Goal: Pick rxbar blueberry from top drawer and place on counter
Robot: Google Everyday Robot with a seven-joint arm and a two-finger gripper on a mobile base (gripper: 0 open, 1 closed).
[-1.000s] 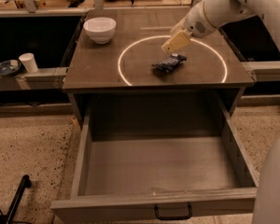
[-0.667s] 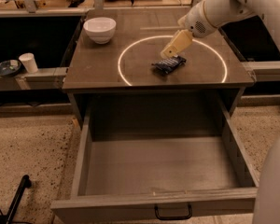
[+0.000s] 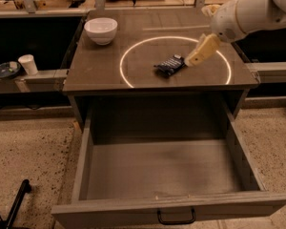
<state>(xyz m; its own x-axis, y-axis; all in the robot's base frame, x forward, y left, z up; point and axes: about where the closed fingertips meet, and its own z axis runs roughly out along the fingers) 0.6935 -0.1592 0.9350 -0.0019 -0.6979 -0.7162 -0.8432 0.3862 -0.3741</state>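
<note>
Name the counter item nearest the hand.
The dark blue rxbar blueberry, inside the bright ring; the hand is at its right end. The white bowl sits far off in the back left of the counter.

White arm point(image 3: 250, 13) from upper right, hand point(image 3: 191, 61) angled down-left

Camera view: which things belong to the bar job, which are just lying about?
Job: rxbar blueberry, lying on the counter inside the ring; top drawer, open; hand, at the bar's right end.
Lying about: white bowl on the counter; white cup and dark dish on the side shelf.
</note>
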